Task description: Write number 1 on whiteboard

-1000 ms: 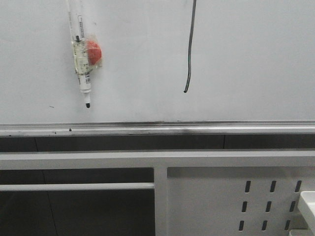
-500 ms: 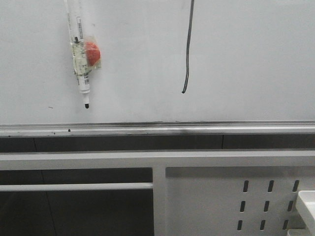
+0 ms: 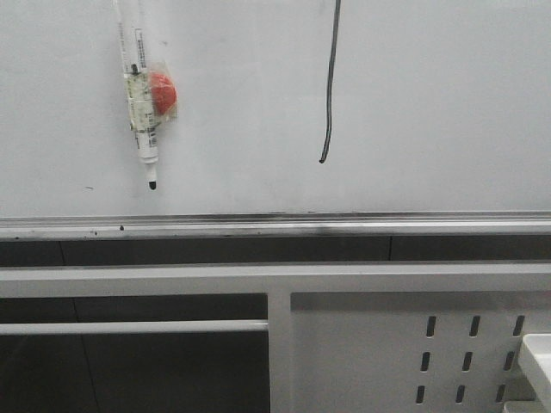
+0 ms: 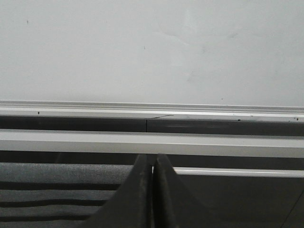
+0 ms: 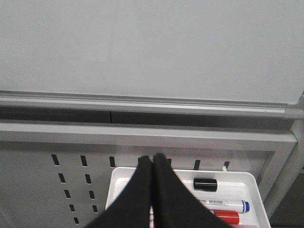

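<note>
The whiteboard (image 3: 430,103) fills the upper front view, with a silver rail (image 3: 275,225) along its bottom edge. The number 1 (image 3: 327,95) is a thin dark, nearly vertical line on it, curving slightly at its lower end. No gripper shows in the front view. My left gripper (image 4: 152,161) is shut and empty, facing the whiteboard (image 4: 152,52) below its rail. My right gripper (image 5: 153,161) is shut and empty, above a white tray (image 5: 247,183), facing the whiteboard (image 5: 152,42).
A white marker pen (image 3: 143,120) with a red magnet (image 3: 164,93) hangs on the board at the left. A white perforated metal frame (image 3: 405,344) stands below the rail. The tray holds a black cap (image 5: 205,184), a blue-capped marker (image 5: 223,204) and a red one (image 5: 227,216).
The front view shifts very slightly; the line, the hanging pen and the frame stay as they were.
</note>
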Available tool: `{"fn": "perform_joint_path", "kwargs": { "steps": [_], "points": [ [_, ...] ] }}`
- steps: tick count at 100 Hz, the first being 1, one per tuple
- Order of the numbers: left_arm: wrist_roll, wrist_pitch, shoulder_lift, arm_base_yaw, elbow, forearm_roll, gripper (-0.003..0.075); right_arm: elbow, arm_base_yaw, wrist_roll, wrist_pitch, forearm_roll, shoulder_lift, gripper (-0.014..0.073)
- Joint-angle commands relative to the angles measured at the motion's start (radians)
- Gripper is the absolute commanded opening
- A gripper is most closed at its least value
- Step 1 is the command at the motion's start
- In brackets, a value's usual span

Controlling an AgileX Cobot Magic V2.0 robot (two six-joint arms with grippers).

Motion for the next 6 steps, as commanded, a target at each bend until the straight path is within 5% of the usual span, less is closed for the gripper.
{"fn": "perform_joint_path", "kwargs": {
  "steps": [1, 6],
  "points": [
    [0.001, -0.054, -0.023, -0.008, 0.035, 0.001, -0.002, 0.016, -0.006, 0.001, -0.02, 0.008, -0.017, -0.0069],
    [0.001, -0.054, -0.023, -0.008, 0.035, 0.001, -0.002, 0.016, -0.006, 0.001, -0.02, 0.008, -0.017, -0.0069]
  ]
}}
